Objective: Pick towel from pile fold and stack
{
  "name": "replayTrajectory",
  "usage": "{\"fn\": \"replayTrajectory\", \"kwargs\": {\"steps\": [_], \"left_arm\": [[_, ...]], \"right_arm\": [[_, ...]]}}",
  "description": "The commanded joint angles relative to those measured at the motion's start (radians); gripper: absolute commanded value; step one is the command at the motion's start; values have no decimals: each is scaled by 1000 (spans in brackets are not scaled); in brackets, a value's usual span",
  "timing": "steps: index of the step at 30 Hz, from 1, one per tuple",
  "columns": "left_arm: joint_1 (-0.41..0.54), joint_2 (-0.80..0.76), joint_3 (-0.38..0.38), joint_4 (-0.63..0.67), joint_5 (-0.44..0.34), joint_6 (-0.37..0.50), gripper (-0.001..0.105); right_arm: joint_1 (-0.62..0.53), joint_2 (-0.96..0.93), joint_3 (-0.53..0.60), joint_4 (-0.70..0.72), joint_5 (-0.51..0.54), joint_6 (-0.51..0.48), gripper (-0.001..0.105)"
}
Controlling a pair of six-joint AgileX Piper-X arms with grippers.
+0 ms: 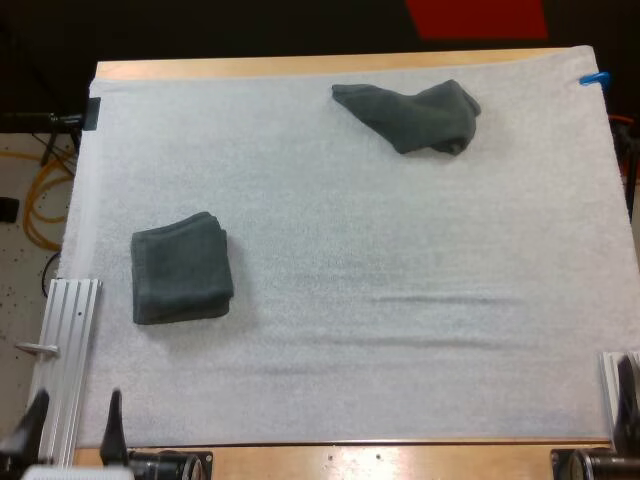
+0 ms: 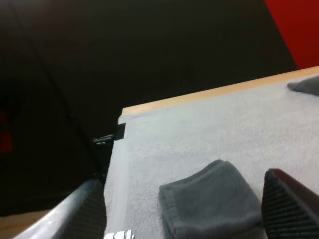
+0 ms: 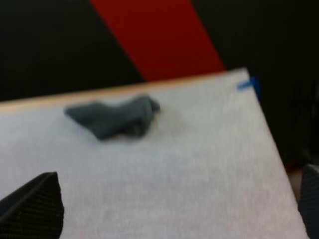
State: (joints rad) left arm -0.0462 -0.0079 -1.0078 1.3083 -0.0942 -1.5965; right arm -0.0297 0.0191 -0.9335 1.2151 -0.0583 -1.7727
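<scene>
Folded towel [image 2: 212, 201] partly cut off beyond spread left pincer [image 1: 77, 405].

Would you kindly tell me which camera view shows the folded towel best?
The high view: the whole folded towel lies in plain sight on the mat. The left wrist view catches only part of it; the right wrist view faces the crumpled towel instead.

Dark grey-green towels [image 1: 180, 268]; plain white mat [image 1: 400, 330].
</scene>
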Motion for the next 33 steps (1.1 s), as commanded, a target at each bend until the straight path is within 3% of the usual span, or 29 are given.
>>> {"fn": "replayTrajectory", "kwargs": {"steps": [1, 8, 12, 18, 22, 29, 33], "left_arm": [[-4, -43, 0, 27, 2, 8, 63], [0, -147, -11, 237, 0, 4, 63], [0, -150, -6, 252, 2, 0, 63], [0, -148, 65, 152, 2, 0, 63], [0, -147, 157, 25, 9, 0, 63], [0, -146, 324, -214, 95, 0, 63], [0, -144, 396, -266, 107, 0, 63]], "right_arm": [[-2, -39, -6, 2, 1, -3, 93], [0, -74, -27, 68, -10, -22, 93], [0, -76, -14, 71, -7, -40, 93], [0, -75, 60, 15, -7, -64, 93], [0, -75, 143, -79, -7, -64, 93], [0, -72, 287, -229, -7, -64, 93], [0, -72, 329, -240, -7, -64, 93]]}}
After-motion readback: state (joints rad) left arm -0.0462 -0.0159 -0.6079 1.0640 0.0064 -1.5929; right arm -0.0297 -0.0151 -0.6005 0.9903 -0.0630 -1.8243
